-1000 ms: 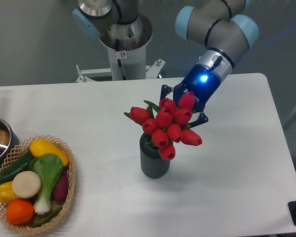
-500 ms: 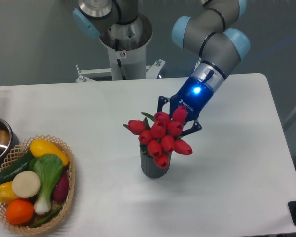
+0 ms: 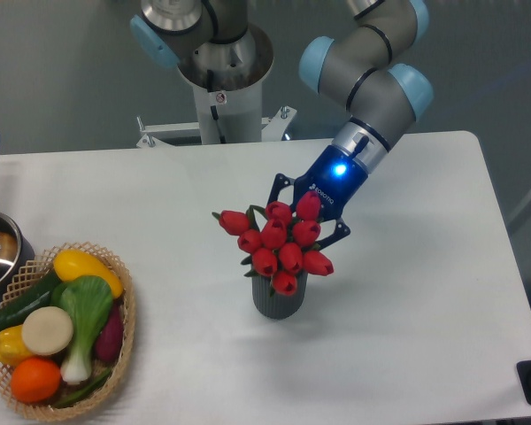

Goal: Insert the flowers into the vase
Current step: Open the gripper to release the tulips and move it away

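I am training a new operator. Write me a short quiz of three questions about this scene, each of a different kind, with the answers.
1. True or false: the red flowers sit directly above the mouth of the dark grey vase.
2. Multiple choice: where is the wicker basket of vegetables? A) right of the vase B) at the front left of the table C) behind the robot base
3. Fill in: the claw comes at the flowers from the back ____ side.

Key
1. True. The buds cover the vase mouth, so the stems are hidden.
2. B
3. right. The buds hide the fingertips, so its grip cannot be judged.
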You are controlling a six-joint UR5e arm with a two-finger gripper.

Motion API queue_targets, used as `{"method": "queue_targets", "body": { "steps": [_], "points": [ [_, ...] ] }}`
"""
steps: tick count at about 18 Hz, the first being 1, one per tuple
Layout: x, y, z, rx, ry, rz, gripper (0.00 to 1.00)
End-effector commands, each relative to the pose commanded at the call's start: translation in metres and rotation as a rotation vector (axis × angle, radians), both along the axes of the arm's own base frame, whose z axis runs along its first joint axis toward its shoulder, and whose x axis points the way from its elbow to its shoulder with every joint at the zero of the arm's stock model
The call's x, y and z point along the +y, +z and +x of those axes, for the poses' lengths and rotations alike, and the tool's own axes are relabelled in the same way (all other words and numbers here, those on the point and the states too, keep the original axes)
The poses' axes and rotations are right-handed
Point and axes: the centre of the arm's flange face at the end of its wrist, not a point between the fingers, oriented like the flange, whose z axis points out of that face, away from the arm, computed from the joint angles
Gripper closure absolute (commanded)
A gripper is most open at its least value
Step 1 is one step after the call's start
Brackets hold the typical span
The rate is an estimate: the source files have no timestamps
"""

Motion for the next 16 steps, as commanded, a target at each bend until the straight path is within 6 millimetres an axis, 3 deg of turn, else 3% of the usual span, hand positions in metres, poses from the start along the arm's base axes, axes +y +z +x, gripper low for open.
{"method": "queue_targets", "body": {
  "steps": [6, 13, 16],
  "points": [
    [-0.026, 0.001, -0.016, 0.018, 0.056, -0.028, 0.0],
    [-0.079, 0.015, -0.043, 0.052, 0.169, -0.039, 0.0],
    [-0.108, 0.023, -0.062, 0.113, 0.229, -0.134, 0.0]
  ]
}}
